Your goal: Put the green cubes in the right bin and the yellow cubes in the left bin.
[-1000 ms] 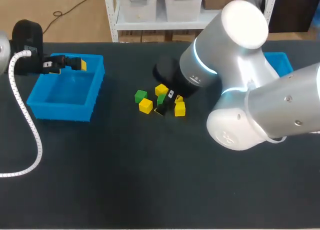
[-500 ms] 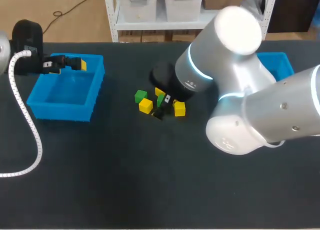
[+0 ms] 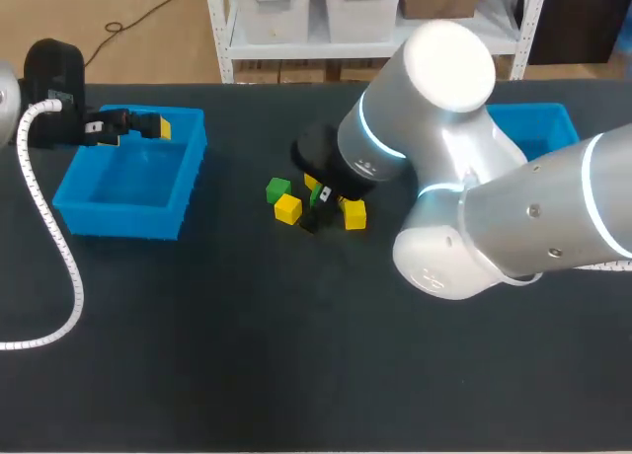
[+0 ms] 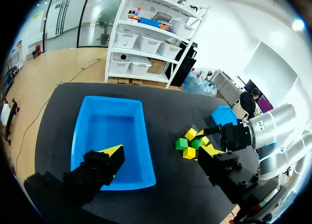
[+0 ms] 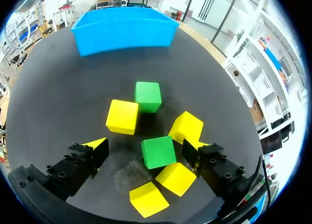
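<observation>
"If the right gripper [image 5: 146, 148], fingers spread, closes now, mightn't it snag a neighbour?"

"Likely. The small green cube [image 5: 158, 153] sits between them, with a yellow cube [image 5: 176, 178] crowding just beside it. The left gripper [image 4: 161, 153] hangs apart, empty, over the blue plastic left bin [image 4: 109, 131]."

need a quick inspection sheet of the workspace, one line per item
surface: dark table, pale scuff beside the cubes
job's things: left bin empty; right bin partly hidden; two green cubes, four yellow cubes clustered mid-table
clutter: nothing seen
grippers: left gripper above left bin, jaws open; right gripper jaws open astride nearer green cube
cables: white hose trails across table's left
surroundings: white shelving with storage bins beyond the table
</observation>
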### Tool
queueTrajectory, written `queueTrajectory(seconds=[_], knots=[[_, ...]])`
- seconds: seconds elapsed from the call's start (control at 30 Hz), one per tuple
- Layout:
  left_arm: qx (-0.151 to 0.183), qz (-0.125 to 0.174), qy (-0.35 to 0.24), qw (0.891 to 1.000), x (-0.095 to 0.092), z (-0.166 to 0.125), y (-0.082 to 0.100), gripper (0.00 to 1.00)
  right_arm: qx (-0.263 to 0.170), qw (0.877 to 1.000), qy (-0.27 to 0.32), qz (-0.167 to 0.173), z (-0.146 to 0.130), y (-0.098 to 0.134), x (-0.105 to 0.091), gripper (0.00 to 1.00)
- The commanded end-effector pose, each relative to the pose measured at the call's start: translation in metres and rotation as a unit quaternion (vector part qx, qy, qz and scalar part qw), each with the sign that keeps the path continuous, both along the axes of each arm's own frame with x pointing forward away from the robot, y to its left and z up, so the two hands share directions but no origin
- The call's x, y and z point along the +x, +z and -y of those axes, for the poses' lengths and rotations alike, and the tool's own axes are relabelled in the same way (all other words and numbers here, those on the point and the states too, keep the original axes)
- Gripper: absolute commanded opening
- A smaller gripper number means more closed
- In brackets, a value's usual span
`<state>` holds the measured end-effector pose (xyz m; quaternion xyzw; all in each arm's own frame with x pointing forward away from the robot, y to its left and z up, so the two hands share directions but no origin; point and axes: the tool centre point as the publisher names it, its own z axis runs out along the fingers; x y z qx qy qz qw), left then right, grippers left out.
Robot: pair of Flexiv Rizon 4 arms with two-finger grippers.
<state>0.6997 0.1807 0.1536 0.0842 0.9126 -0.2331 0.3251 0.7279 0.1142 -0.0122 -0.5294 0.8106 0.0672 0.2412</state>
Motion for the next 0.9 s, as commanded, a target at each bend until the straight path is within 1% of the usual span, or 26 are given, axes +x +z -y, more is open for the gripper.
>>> queueTrajectory(seconds=[0.03, 0.07, 0.13, 0.17, 0.4, 0.6, 0.73, 0.8, 0.83, 0.9], knots=[[-0.006, 0.004, -0.004, 1.000, 0.000, -0.003, -0.002, 1.00, -0.004, 1.000, -0.001, 0.001, -0.001, -0.001, -0.001, 1.00], [-0.006, 0.004, -0.004, 1.000, 0.000, -0.003, -0.002, 1.00, -0.006, 1.000, -0.002, 0.001, -0.001, -0.002, -0.001, 0.65], [-0.006, 0.004, -0.004, 1.000, 0.000, -0.003, -0.002, 1.00, -0.006, 1.000, -0.005, 0.001, -0.001, -0.002, -0.002, 0.18], [-0.006, 0.004, -0.004, 1.000, 0.000, -0.003, -0.002, 1.00, -0.005, 1.000, -0.010, 0.003, 0.000, -0.002, -0.003, 0.00], [-0.006, 0.004, -0.004, 1.000, 0.000, -0.003, -0.002, 1.00, -0.008, 1.000, -0.019, 0.008, 0.003, -0.001, -0.002, 0.00], [-0.006, 0.004, -0.004, 1.000, 0.000, -0.003, -0.002, 1.00, 0.000, 1.000, -0.025, 0.014, 0.006, 0.010, -0.001, 0.00], [-0.006, 0.004, -0.004, 1.000, 0.000, -0.003, -0.002, 1.00, 0.014, 0.999, -0.038, 0.030, 0.011, 0.028, 0.000, 0.00], [-0.006, 0.004, -0.004, 1.000, 0.000, -0.003, -0.002, 1.00, 0.029, 0.997, -0.051, 0.044, 0.019, 0.047, 0.003, 0.00], [-0.006, 0.004, -0.004, 1.000, 0.000, -0.003, -0.002, 1.00, 0.034, 0.997, -0.055, 0.048, 0.022, 0.052, 0.004, 0.00], [-0.006, 0.004, -0.004, 1.000, 0.000, -0.003, -0.002, 1.00, 0.053, 0.993, -0.080, 0.068, 0.039, 0.075, 0.010, 0.00]])
